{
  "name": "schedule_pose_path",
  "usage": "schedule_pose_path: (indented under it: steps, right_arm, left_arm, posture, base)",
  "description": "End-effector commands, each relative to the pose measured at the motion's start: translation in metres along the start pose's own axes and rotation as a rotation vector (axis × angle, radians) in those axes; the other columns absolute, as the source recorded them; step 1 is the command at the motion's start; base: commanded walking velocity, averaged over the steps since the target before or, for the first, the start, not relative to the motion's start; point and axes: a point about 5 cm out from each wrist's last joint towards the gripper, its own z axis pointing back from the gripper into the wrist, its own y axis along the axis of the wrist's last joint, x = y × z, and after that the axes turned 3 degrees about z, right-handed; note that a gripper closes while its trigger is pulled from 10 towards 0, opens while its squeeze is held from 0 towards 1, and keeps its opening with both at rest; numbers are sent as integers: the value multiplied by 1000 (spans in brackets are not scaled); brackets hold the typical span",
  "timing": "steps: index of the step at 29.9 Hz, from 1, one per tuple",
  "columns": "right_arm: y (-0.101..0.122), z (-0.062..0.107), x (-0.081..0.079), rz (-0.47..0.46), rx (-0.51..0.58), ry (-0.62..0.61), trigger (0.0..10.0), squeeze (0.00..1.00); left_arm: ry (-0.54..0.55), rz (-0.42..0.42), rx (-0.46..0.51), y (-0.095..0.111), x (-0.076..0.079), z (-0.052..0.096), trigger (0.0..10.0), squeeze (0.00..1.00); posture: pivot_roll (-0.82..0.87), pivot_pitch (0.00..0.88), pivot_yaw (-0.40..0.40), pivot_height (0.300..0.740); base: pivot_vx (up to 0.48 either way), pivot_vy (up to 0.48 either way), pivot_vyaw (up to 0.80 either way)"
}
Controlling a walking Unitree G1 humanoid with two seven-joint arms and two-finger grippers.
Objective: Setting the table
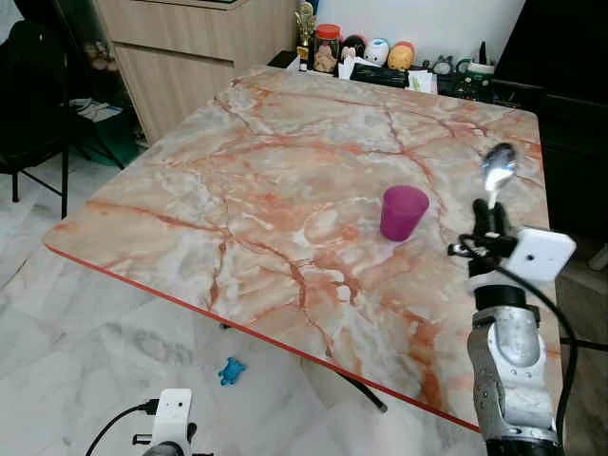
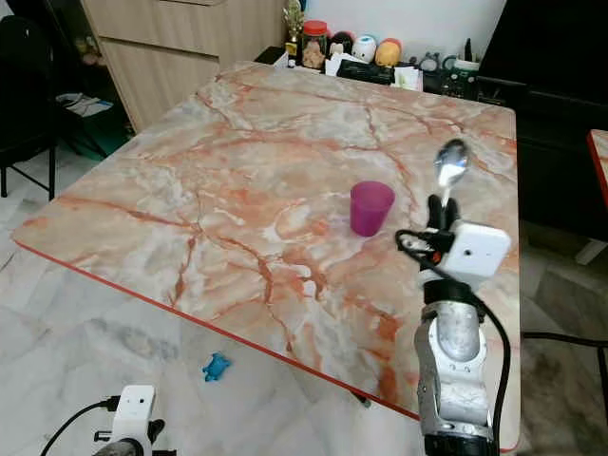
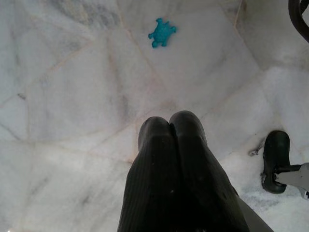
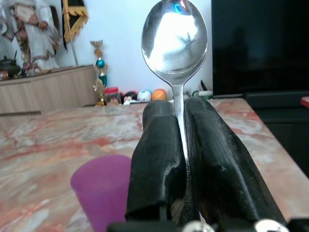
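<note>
My right gripper (image 1: 491,211) is shut on a silver spoon (image 1: 498,167), whose bowl stands upright above the fingers (image 4: 159,145). It hovers over the right side of the marble table (image 1: 285,190), just right of a purple cup (image 1: 403,211) that stands upright on the tabletop. In the right wrist view the spoon (image 4: 175,41) rises between the black fingers, with the purple cup (image 4: 104,188) close below. My left gripper (image 3: 171,126) hangs low beside the table with its fingers shut on nothing, pointing at the floor.
Jars, small toys and clutter (image 1: 375,52) line the table's far edge. A wooden cabinet (image 1: 190,47) stands at the back left and a dark chair (image 1: 28,95) at the far left. A blue turtle toy (image 1: 231,370) lies on the marble floor under the table's near edge.
</note>
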Motion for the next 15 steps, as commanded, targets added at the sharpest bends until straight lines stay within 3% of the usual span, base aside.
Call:
schedule_pose_path:
  steps: [1,15]
  right_arm:
    - [0,-2,0,-2,2,-7,10000,0]
    - [3,-8,-3,-8,27,0,10000,0]
  left_arm:
    - [7,-22,-13,-2,-2,0,10000,0]
    - [10,-14,2,2,0,-1,10000,0]
  posture:
    - [54,31,-5,740]
    - [53,48,-3,740]
  base:
    - [0,0,0]
    - [0,0,0]
